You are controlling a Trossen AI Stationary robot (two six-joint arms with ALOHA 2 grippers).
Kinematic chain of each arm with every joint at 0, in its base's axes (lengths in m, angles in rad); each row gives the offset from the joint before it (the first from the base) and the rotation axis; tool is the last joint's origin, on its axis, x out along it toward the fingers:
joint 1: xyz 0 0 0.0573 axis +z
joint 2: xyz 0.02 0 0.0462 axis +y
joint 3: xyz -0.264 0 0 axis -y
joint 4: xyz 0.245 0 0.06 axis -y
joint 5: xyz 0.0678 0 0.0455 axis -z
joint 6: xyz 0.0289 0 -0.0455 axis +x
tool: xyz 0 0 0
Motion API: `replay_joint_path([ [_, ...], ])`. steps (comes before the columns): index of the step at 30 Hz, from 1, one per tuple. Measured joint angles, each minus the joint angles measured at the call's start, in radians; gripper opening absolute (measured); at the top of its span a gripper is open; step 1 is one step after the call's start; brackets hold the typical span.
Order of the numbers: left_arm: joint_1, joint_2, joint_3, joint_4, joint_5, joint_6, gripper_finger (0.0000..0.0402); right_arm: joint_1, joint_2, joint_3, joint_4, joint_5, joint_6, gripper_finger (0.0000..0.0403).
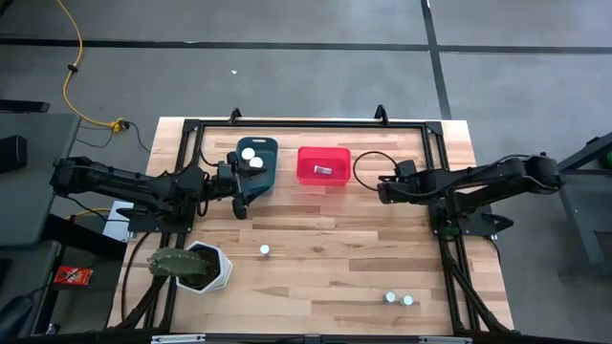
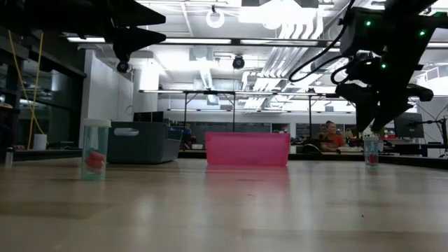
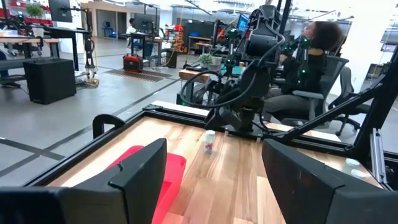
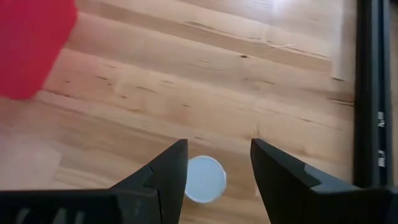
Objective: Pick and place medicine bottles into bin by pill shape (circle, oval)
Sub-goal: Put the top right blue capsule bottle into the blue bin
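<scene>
High view. Wooden surface point(image 1: 325, 248) inside a black frame. Dark teal bin point(image 1: 258, 161) at the far edge holds two white-capped bottles point(image 1: 251, 157); the left claw point(image 1: 241, 196) sits at its near-left corner, fingers apart, nothing between them. Red bin point(image 1: 324, 164) just beside the teal one, a small item lying inside. The right claw point(image 1: 380, 187) sits to the right of the red bin. One lone bottle point(image 1: 265, 250) stands mid-surface; a pair of bottles point(image 1: 398, 299) stands near the front right. White hexagonal plant pot point(image 1: 203, 267) at front left.

Low view. Adds what the overhead hides: a clear bottle point(image 2: 94, 149) with red contents on the left, another bottle point(image 2: 371, 150) on the right, below a dark claw hanging above it. Both bins stand behind, teal bin point(image 2: 144, 142) left of red bin point(image 2: 247, 149). A seated person point(image 2: 329, 135) shows in the room beyond.

Left wrist view. Own fingers point(image 3: 138, 173) spread and empty over the red bin's corner point(image 3: 137, 171); a bottle point(image 3: 209, 140) stands upright by the other arm point(image 3: 249, 68); a person sits behind.

Right wrist view. The round white cap point(image 4: 204, 178) of the upright bottle below shows between the released fingers point(image 4: 169, 171), apart from both.
</scene>
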Motion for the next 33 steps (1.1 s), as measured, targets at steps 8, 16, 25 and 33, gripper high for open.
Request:
replay_joint_path([
  [8,0.0,0.0,0.0,0.0,0.0,0.0,0.0252,-0.019,0.0,-0.028,0.067,-0.037,-0.033,0.017],
  [16,0.0,0.0,0.0,0.0,0.0,-0.001,0.0252,-0.041,0.0,-0.047,0.091,-0.058,-0.043,0.017],
  [25,0.0,0.0,0.0,0.0,0.0,0.0,0.0252,-0.04,0.0,-0.047,0.096,-0.126,-0.049,0.017],
  [33,0.0,0.0,0.0,0.0,0.0,0.0,0.0252,-0.04,0.0,-0.047,0.096,-0.127,-0.051,0.017],
])
